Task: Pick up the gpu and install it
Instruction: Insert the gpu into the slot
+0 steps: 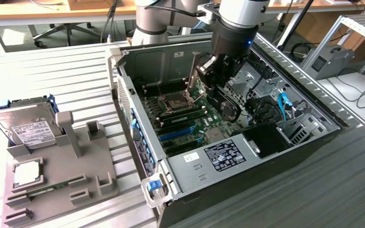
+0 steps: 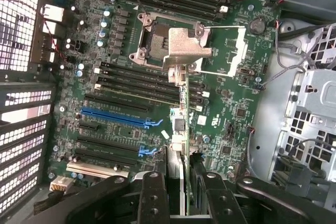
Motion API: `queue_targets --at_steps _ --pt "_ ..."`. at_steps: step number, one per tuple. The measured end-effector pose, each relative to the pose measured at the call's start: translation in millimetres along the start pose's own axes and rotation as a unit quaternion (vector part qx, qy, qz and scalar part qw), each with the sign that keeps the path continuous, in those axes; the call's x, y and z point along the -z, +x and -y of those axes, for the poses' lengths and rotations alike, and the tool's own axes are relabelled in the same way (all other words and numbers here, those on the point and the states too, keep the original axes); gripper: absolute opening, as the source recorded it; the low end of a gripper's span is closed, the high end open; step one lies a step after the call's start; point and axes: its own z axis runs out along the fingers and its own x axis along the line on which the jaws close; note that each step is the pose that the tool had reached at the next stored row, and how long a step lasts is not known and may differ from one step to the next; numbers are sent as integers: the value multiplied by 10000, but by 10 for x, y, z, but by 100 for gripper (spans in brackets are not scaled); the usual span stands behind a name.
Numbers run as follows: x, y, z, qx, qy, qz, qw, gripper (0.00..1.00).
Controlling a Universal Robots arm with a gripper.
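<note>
The hand (image 2: 184,184) is clenched on the gpu (image 2: 186,109), which hangs edge-on over the motherboard (image 2: 231,114), bracket end farthest from the fingers and the blue slot (image 2: 113,115) off to its side.

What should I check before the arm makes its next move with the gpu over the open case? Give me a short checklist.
1. Grip: ok. The claw is shut on the gpu, which sits edge-on in its grip.
2. Access: ok. The case is open and the board is exposed.
3. Slot free: ok. The long blue slot has nothing in it.
4. gpu lined up with that slot: not ok. Its edge runs across the slots.
5. gpu seated: not ok. It is in no slot.
6. Gap between gpu and board: cannot tell.
</note>
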Motion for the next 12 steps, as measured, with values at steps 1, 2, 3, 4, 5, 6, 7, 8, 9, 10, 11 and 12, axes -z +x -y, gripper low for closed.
queue_targets --at_steps 1,2,3,4,5,6,7,8,9,10,11,12 --pt "0 0 0 18 0 0 10000 29" --pt "0 0 0 43 -1 1 10000 29" --pt "0 0 0 59 -2 1 10000 29" --pt "0 0 0 77 -2 1 10000 29" --pt "0 0 0 93 -3 2 10000 29" --pt "0 0 0 112 -3 2 9999 29" --pt "0 0 0 130 -3 2 9999 29" --pt "0 0 0 150 -4 3 9999 29" --pt "0 0 0 168 -4 3 9999 29" --pt "0 0 0 188 -5 3 9998 29" --pt "0 0 0 206 -6 3 9998 29" --pt "0 0 0 227 -6 4 9997 29"
